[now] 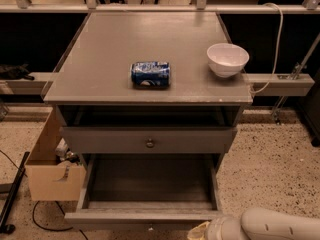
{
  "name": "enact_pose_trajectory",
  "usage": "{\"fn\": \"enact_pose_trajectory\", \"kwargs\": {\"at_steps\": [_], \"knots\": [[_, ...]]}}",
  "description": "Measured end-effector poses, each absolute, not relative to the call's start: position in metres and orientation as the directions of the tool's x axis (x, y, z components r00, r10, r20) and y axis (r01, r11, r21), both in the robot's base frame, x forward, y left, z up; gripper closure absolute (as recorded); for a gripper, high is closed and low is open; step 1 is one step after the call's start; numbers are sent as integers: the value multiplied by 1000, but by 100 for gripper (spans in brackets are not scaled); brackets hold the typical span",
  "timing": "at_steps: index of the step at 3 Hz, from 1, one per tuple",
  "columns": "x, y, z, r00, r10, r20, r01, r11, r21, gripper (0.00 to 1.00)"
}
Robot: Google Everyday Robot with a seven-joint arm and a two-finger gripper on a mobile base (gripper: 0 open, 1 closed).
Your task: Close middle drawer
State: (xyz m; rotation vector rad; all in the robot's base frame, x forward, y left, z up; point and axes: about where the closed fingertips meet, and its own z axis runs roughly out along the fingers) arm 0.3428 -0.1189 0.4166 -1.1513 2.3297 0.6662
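Observation:
The middle drawer (150, 184) is pulled far out of the grey cabinet. Its long deep tray is empty, and its pale worn front rim (145, 215) lies near the bottom of the camera view. A tiny round knob (150, 229) shows below the rim. My gripper (199, 232) is at the bottom edge, just below the right end of that rim, at the end of the white arm (280, 226). It is largely cut off by the frame.
Above is a grey drawer front with a bigger round knob (150, 143), slightly out. On the cabinet top (100, 79) lie a blue can (150, 74) and a white bowl (227, 59). A cardboard box (47, 171) stands at the left, with cables on the floor.

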Motion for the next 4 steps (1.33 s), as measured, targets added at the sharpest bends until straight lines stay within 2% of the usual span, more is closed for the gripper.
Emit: {"fn": "enact_pose_trajectory", "kwargs": {"at_steps": [1,4], "knots": [[347,-120,395,-577,-590,-565,-799,551,241,100],[348,-118,389,-578,-599,-554,-801,546,246,30]]}}
